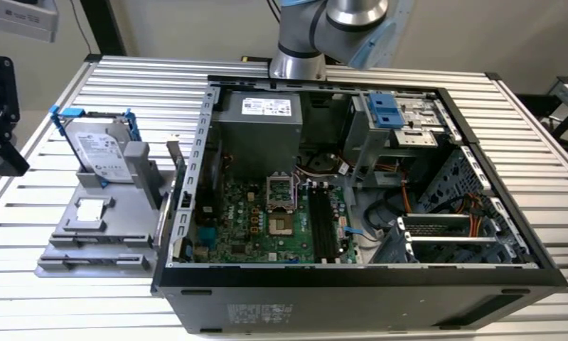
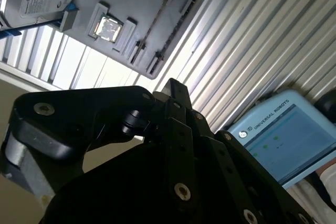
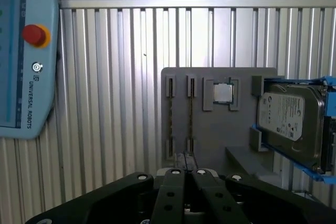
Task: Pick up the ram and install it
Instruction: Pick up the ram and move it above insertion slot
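Observation:
The ram (image 3: 190, 121) stands on edge in a slot of the grey holder tray (image 3: 220, 140) and shows as a thin speckled strip between two clips. It appears the same way in the second wrist view (image 2: 176, 31). My gripper (image 3: 184, 161) hovers over the table short of the tray's slotted end, apart from the ram, with its fingers closed together and nothing between them. In the exterior view the gripper (image 1: 8, 165) hangs at the far left, beside the tray (image 1: 94, 241). The black memory slots (image 1: 323, 224) lie on the motherboard inside the open computer case (image 1: 360, 273).
A silver hard drive in a blue frame (image 1: 102, 150) stands on the tray, with a processor chip (image 3: 222, 93) lying beside the ram slots. A pale blue teach pendant (image 3: 23, 56) rests on the ribbed metal table (image 1: 37, 298). The arm's base (image 1: 298, 64) is behind the case.

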Action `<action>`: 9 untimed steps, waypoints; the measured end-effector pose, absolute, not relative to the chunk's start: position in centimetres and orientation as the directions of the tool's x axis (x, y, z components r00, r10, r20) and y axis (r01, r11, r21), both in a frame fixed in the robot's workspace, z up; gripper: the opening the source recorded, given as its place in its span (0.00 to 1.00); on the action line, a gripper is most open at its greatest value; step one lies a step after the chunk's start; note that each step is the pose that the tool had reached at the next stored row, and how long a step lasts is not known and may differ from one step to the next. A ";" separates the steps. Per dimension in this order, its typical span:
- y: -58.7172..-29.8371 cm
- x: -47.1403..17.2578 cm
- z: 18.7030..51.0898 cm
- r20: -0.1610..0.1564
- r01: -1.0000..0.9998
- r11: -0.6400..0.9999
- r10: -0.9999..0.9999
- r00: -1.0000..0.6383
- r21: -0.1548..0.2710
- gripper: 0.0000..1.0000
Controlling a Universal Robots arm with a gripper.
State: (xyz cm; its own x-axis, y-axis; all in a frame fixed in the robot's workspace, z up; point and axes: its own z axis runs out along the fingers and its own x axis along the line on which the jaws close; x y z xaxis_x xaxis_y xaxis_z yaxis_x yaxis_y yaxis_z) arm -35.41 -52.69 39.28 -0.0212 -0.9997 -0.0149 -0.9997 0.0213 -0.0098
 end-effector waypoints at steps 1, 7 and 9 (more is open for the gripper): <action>-52.7 -35.4 39.3 -0.015 -1.000 0.021 -1.000 -0.021 -0.010 0.00; -52.7 -35.4 39.3 -0.015 -1.000 0.016 -1.000 -0.016 -0.010 0.00; -52.7 -35.4 39.3 -0.015 -1.000 0.015 -1.000 -0.015 -0.010 0.00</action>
